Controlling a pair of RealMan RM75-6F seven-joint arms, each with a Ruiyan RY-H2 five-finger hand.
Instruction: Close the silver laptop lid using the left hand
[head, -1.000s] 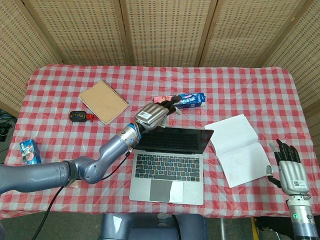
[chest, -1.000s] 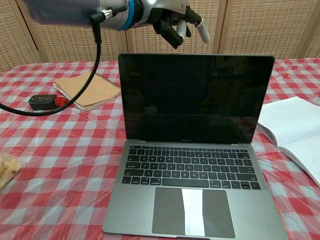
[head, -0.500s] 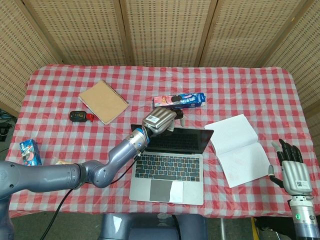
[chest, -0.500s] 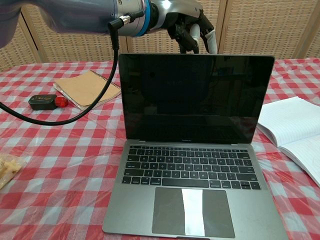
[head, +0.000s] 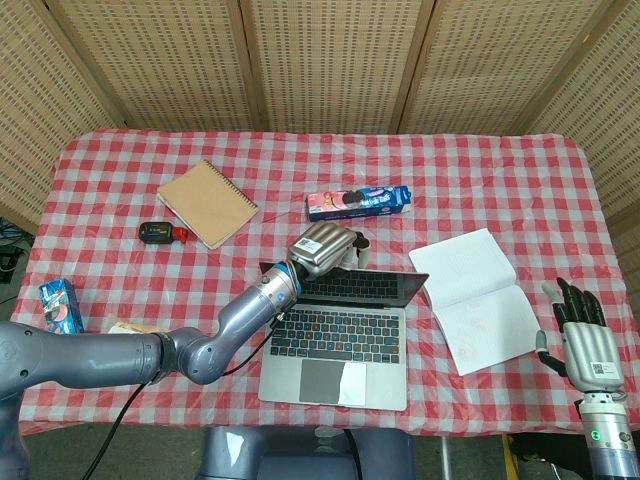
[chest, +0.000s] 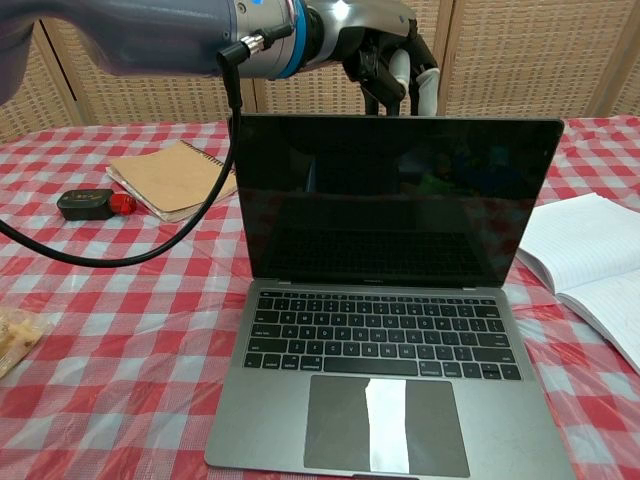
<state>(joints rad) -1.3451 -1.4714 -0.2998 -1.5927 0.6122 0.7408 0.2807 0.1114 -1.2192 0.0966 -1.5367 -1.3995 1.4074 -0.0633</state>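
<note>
**Left hand reaches the lid's top edge and starts tipping it forward**

The silver laptop with a dark screen (head: 340, 325) sits on the red-and-white checked tablecloth (head: 500, 180), its keyboard facing the robot. Half a second ago the left hand (head: 322, 245) was just behind the upright lid; a second ago it was farther back, near the pink-and-blue snack packet (head: 358, 201) beyond the laptop. Now its curled fingers (chest: 400, 70) hang over the lid's top edge, apparently touching the back of it, and clamped on nothing. The lid has begun to lean toward the keyboard: in the chest view the screen looks wider at the top than before and now reflects the keys. So closing is underway but only begun; the lid is open well past halfway. My judgement is that the hand must go on pushing forward and down.

The right hand (head: 585, 340) idles well to the right of the laptop, beyond the open white notebook (head: 480, 295), fingers apart and empty.
</note>
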